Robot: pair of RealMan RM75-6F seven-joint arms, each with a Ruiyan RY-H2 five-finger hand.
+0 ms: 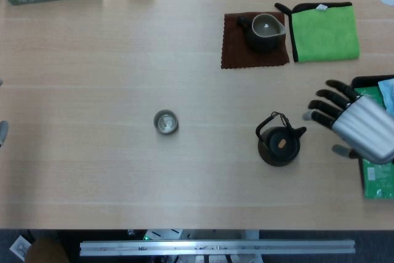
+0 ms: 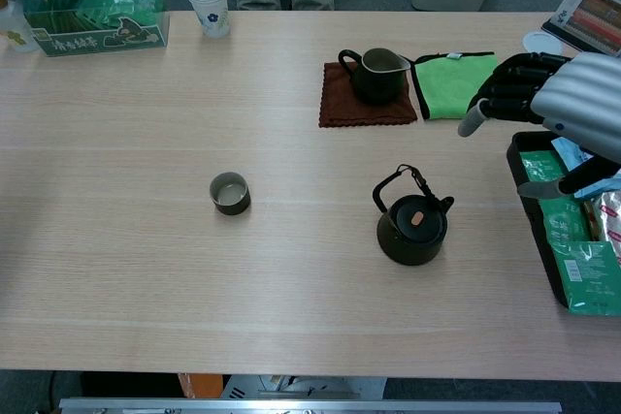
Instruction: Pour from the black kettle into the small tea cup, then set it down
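Right hand [image 1: 360, 129] hovers open, empty; the black kettle [image 1: 280, 144] sits just left of its fingertips, handle up.

Right hand [image 1: 360, 127] empty, fingers spread.

— Does any writing in these views read clearly?

— None does. The green packets [image 2: 561, 230] in the black tray [image 2: 532, 208] carry pale print, too small to make out.

— And the paper cup [image 2: 208, 4] at the far edge?

— It bears a small dark emblem, not legible. The clear box [image 2: 94, 15] of green packets has a printed band along its front — also unreadable.

— The booklet [image 2: 592, 9] at the far right corner?

— Coloured stripes show on it, no words that can be told.
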